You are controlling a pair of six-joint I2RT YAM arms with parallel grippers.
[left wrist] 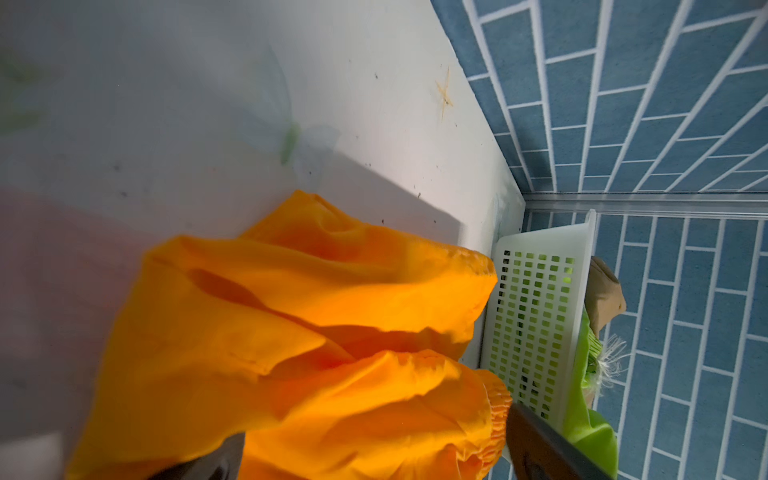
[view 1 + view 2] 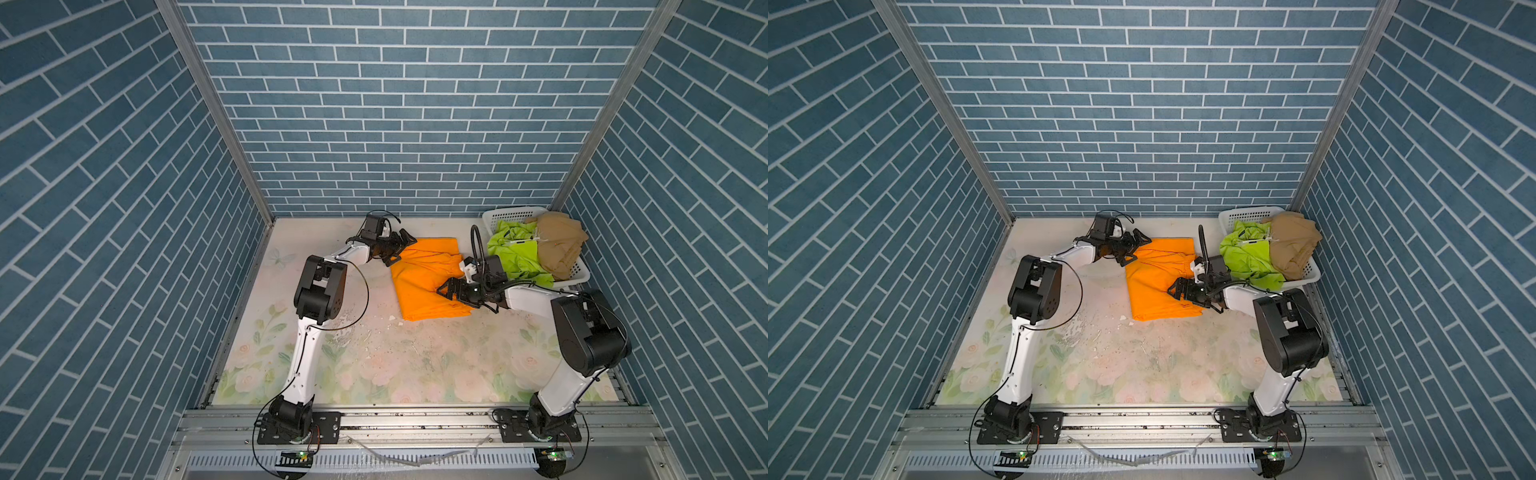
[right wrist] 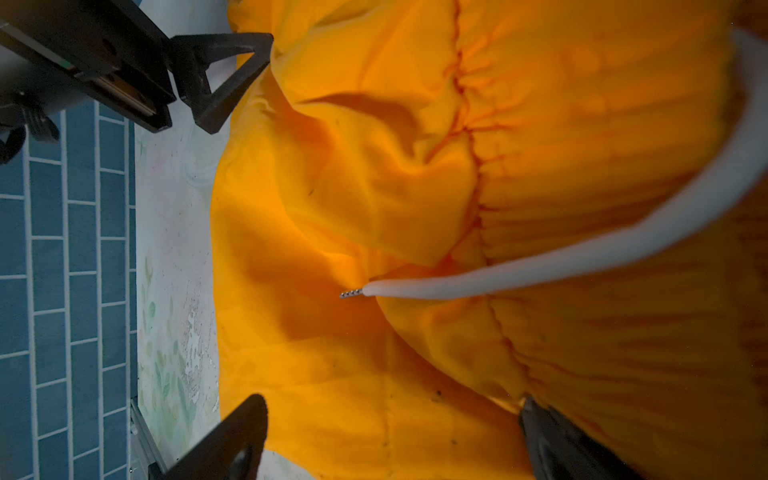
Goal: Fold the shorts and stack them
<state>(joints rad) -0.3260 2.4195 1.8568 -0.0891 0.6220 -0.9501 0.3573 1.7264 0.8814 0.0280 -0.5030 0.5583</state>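
The orange shorts (image 3: 415, 187) are seen bunched up on the flowery worktop (image 3: 174, 249), a white cord (image 3: 582, 266) with a small metal tip is laid across them, the right tool (image 3: 392, 405) is held over the cloth with its fingers (image 3: 245, 432) spread wide, and the left tool (image 3: 232, 66) is seen at the cloth's edge.

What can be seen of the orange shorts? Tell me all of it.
The orange shorts are thin, bright cloth with a gathered elastic waist and a white drawstring ending in a small metallic tip. They lie partly folded and rumpled on the floral table, toward the back, just left of the white basket. The open left gripper sits at their far left corner, and the open right gripper is over their right side. Neither grips the cloth.
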